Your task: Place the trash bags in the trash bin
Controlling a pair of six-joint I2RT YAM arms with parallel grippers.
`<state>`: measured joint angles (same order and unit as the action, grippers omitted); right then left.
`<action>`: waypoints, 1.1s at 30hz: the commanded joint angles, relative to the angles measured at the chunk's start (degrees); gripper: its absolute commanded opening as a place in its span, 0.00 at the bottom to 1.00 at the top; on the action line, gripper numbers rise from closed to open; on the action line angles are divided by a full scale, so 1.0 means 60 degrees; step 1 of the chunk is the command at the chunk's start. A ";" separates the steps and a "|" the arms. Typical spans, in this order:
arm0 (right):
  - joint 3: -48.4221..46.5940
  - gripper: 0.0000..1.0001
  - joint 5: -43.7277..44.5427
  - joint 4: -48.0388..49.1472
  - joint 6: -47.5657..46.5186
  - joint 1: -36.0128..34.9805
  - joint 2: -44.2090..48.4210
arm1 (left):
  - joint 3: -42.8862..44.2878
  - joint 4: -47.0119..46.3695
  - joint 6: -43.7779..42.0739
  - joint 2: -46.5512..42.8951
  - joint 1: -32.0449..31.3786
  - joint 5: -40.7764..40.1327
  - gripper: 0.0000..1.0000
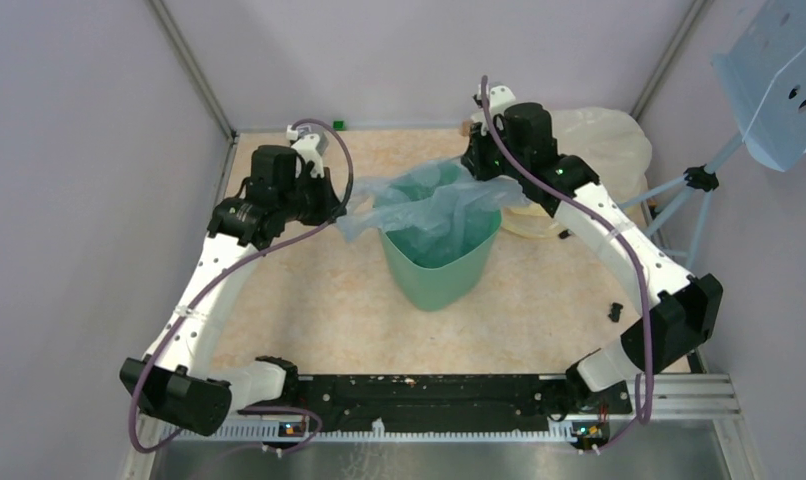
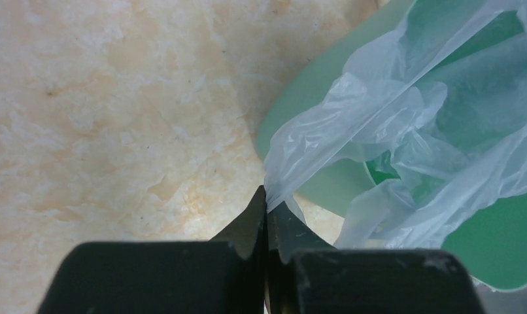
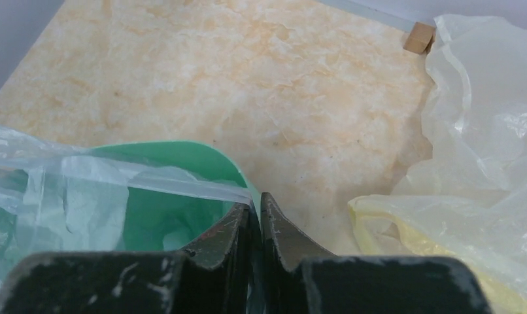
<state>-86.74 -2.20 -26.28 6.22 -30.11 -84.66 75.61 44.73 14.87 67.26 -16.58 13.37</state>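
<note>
The mint-green trash bin (image 1: 439, 280) stands upright mid-table. A pale blue, see-through trash bag (image 1: 429, 195) lies crumpled over its mouth and sags inside, stretched between both grippers. My left gripper (image 1: 341, 212) hovers left of the bin; in the left wrist view it (image 2: 267, 196) is shut on a gathered corner of the bag (image 2: 378, 131), outside the bin's wall (image 2: 313, 85). My right gripper (image 1: 491, 178) is at the bin's far right rim; in the right wrist view it (image 3: 255, 199) is shut on the bag's taut edge (image 3: 84, 176) right at the bin's rim (image 3: 182, 147).
A larger cream-yellow plastic bag (image 1: 599, 140) (image 3: 483, 131) lies at the back right, close beside the right gripper. A small wooden block (image 3: 419, 37) sits by the back wall. A small black piece (image 1: 613, 310) lies at the right. Walls enclose the table on three sides.
</note>
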 commanded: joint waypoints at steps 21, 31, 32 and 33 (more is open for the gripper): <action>-0.0626 0.30 -0.2665 -0.0182 0.1144 0.1563 -0.0884 | -0.1823 -0.0852 0.0011 0.1252 0.0507 0.2258 0.02; -0.1133 0.62 -0.1143 -0.0663 0.1087 0.1755 0.0637 | -0.1373 -0.0722 0.0573 0.0585 0.0532 0.1256 0.10; -0.1155 0.62 -0.1156 -0.0727 0.1100 0.1785 0.0773 | -0.1280 -0.0637 0.0625 0.0454 0.0536 0.1009 0.11; -0.1151 0.62 -0.1238 -0.0799 0.1075 0.1794 0.0900 | -0.1186 -0.0538 0.0663 0.0318 0.0536 0.0828 0.12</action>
<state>-89.47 -11.84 -31.03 12.69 -20.36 -85.01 65.28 40.58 16.82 73.54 -13.85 23.07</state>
